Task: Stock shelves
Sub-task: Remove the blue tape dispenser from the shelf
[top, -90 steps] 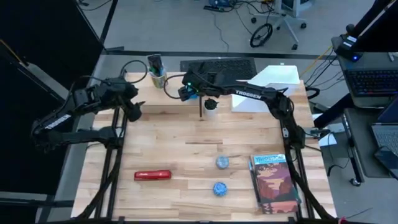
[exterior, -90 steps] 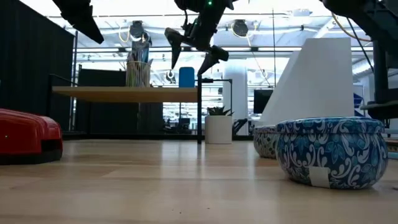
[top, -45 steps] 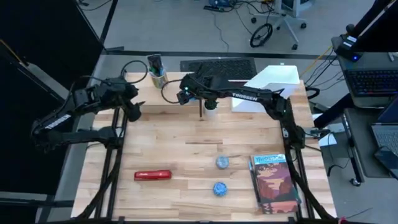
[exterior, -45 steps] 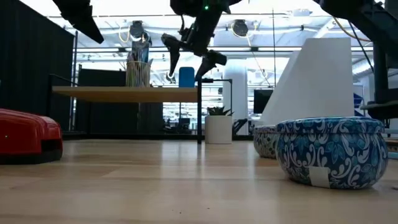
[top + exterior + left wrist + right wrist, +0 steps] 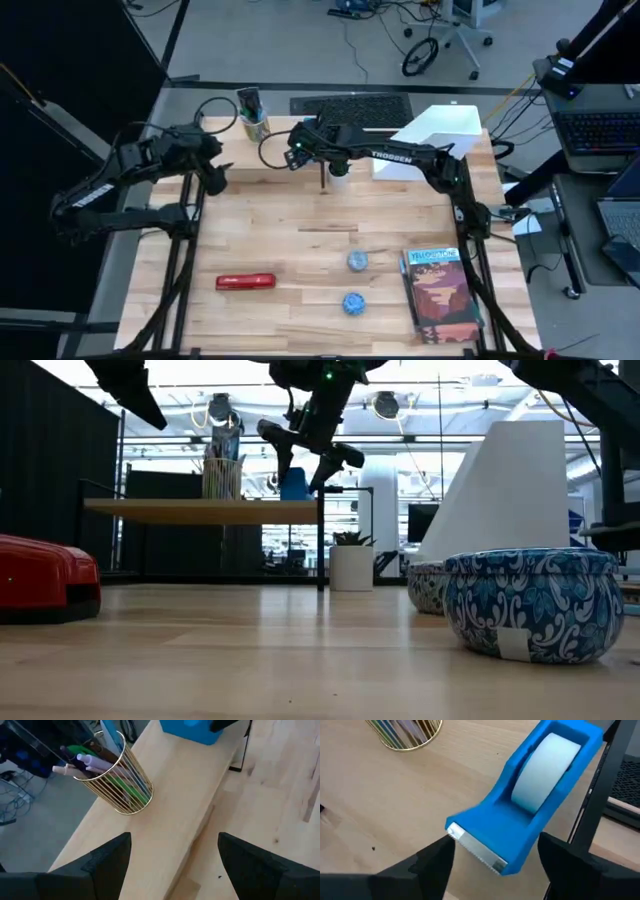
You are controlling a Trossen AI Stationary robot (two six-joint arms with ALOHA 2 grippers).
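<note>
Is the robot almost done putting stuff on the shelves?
Not yet. The gold wire pen cup and the blue tape dispenser stand on the wooden shelf. The right gripper hangs open over the dispenser, holding nothing; the left gripper waits open near the cup. On the table, the red stapler, two blue bowls and book probably remain. The white file holder looks empty.

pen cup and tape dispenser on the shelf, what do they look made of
The pen cup looks like thin gold-toned metal wire: shiny upright rods with gaps showing the pens inside. The tape dispenser looks like moulded blue plastic, smooth and matte, with a toothed, probably metal, cutting edge. The shelf looks like light wood with visible grain.
</note>
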